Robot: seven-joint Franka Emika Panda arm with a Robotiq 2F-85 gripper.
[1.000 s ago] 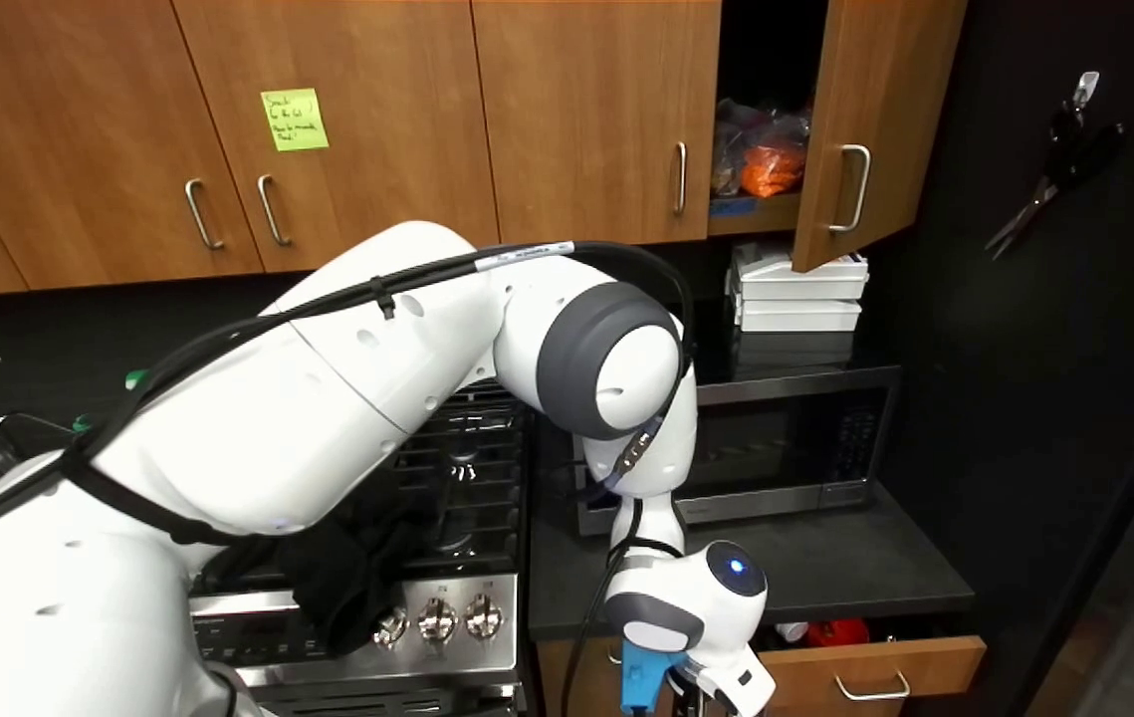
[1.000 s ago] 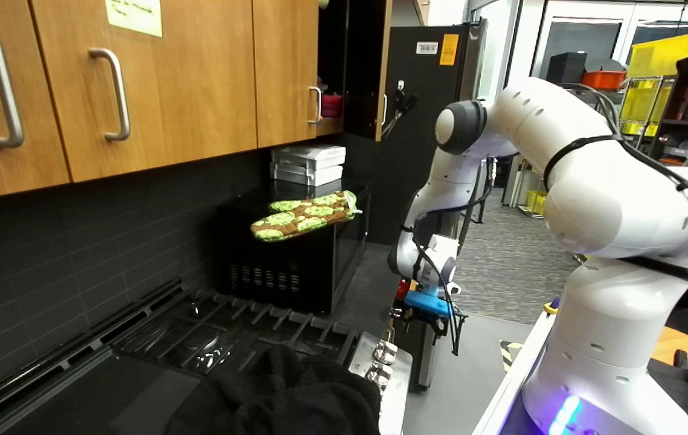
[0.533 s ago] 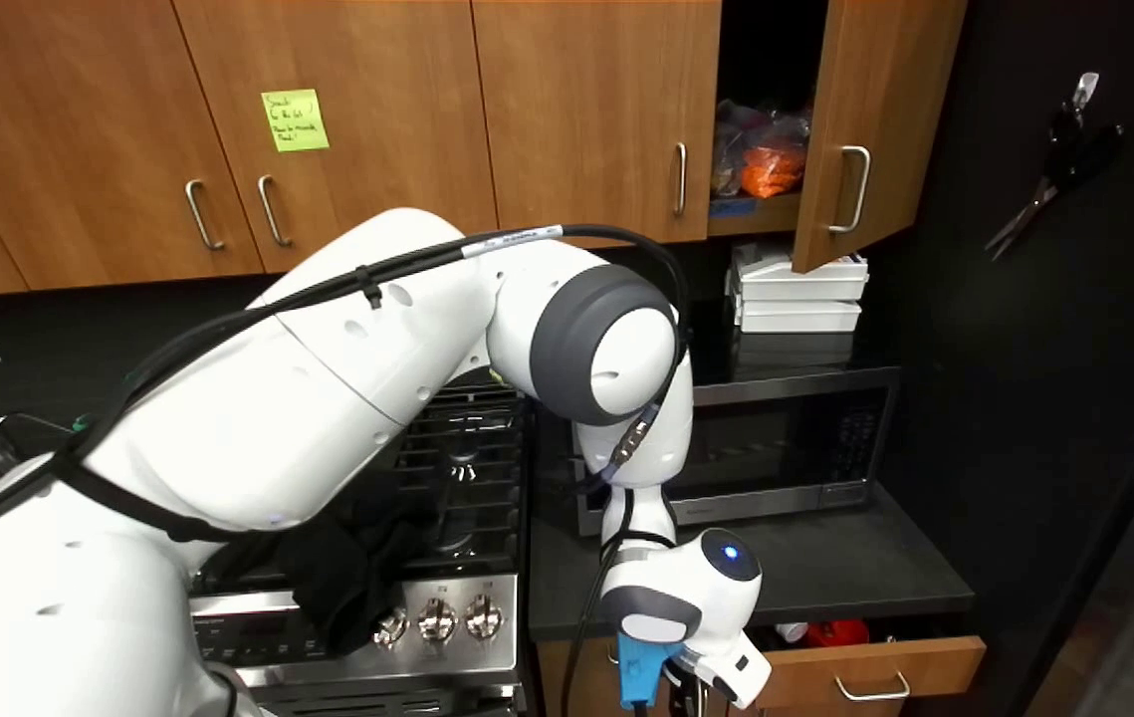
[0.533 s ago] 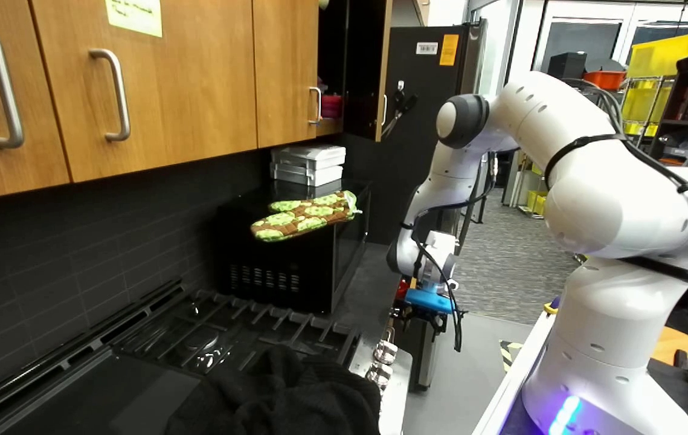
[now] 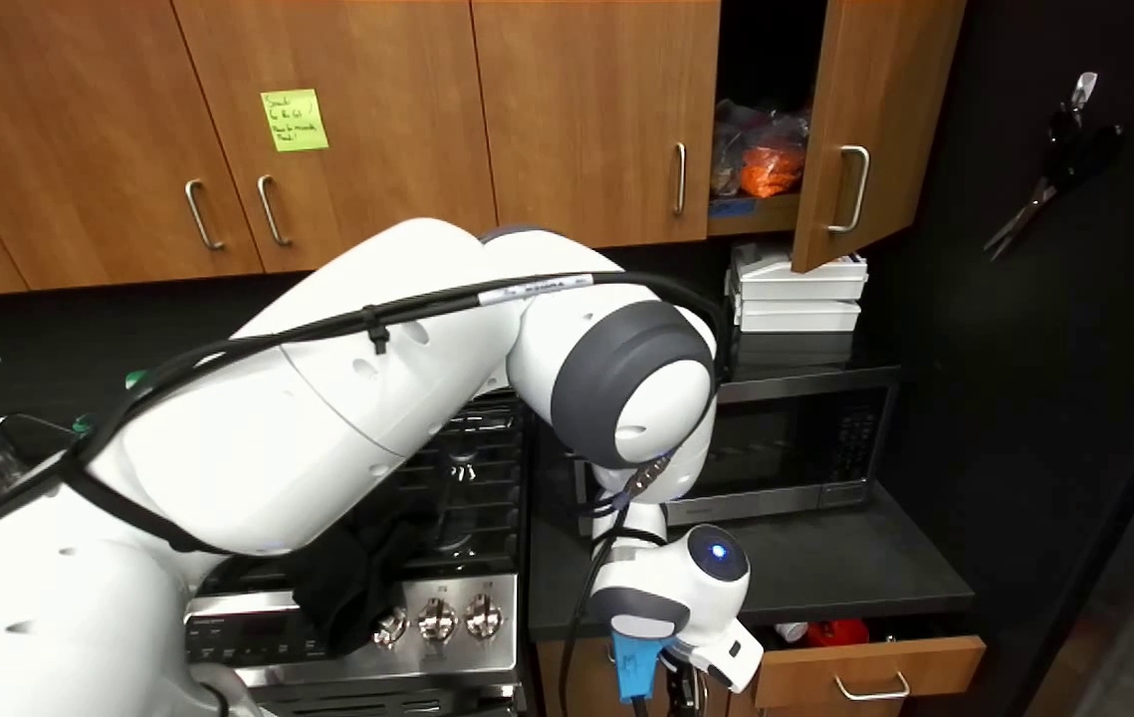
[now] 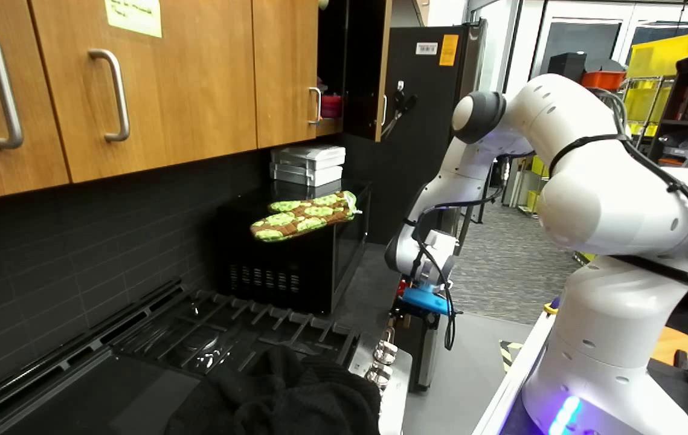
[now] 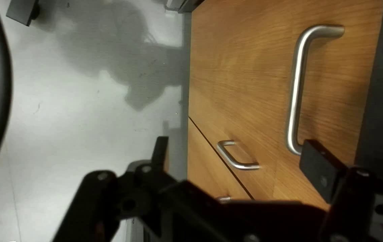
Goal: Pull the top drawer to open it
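A wooden top drawer with a large silver bar handle (image 7: 297, 90) fills the right of the wrist view, next to the dark counter edge. It looks closed. In an exterior view this wooden front (image 5: 567, 677) is mostly behind the arm; in an exterior view a silver handle (image 6: 389, 334) shows beside the stove knobs. My gripper (image 7: 235, 144) is open with nothing between its fingers. One finger overlaps the lower end of the large handle in the picture; I cannot tell whether they touch. In an exterior view my gripper (image 6: 416, 317) is in front of the cabinet, beneath its blue mount.
An open drawer (image 5: 935, 665) with red and white items is to the right. Smaller handles (image 7: 236, 158) sit lower on the cabinet. The stove (image 5: 467, 637), with a black cloth (image 5: 338, 588), stands left. The counter (image 5: 855, 568) holds a microwave (image 5: 776, 438).
The hand has moved slightly left and up, closer to the cabinet front, while the elbow has swung right and down. The drawers have not moved.
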